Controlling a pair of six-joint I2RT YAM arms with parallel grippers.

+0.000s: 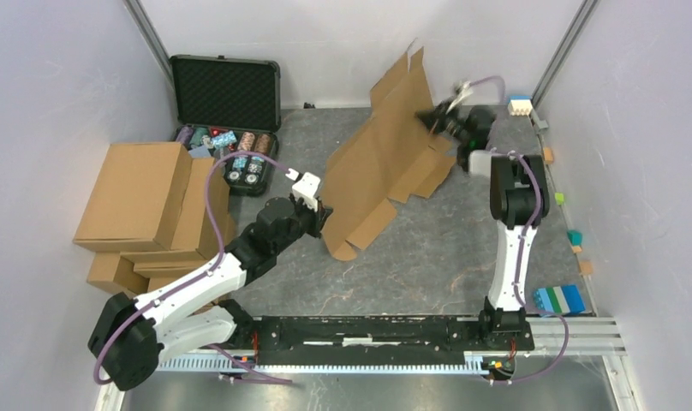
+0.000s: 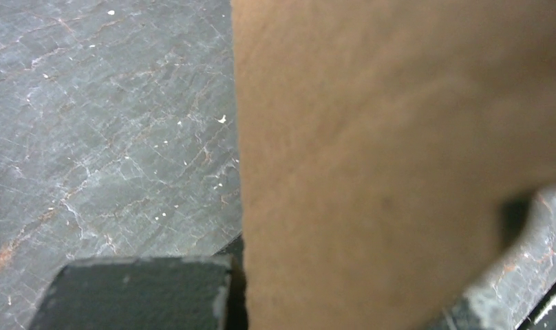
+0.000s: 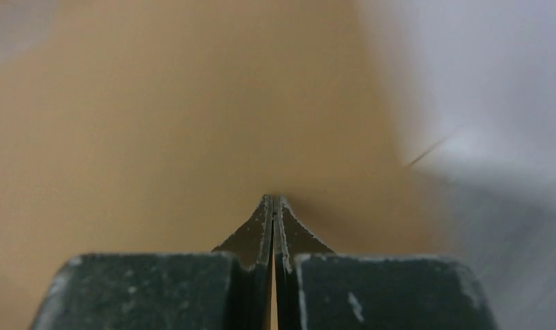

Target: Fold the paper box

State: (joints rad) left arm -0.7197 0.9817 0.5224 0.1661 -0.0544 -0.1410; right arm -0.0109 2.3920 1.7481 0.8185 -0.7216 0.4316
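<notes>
The paper box [image 1: 385,163] is a brown die-cut cardboard sheet with flaps, standing tilted on its lower edge on the grey tabletop. My left gripper [image 1: 321,214] is shut on its lower left edge. In the left wrist view the cardboard [image 2: 399,172] fills the right side, running down past one dark finger [image 2: 131,292]. My right gripper [image 1: 432,120] is at the sheet's upper right. In the right wrist view this gripper [image 3: 273,203] is shut with nothing between its fingers, and its tips point at the cardboard face [image 3: 158,124].
An open black foam-lined case [image 1: 225,94] holding poker chips [image 1: 231,154] lies at the back left. A pile of brown cartons [image 1: 146,205] stands on the left. Coloured blocks [image 1: 558,300] and small blocks [image 1: 574,237] line the right wall. The arms' rail [image 1: 368,334] spans the near edge.
</notes>
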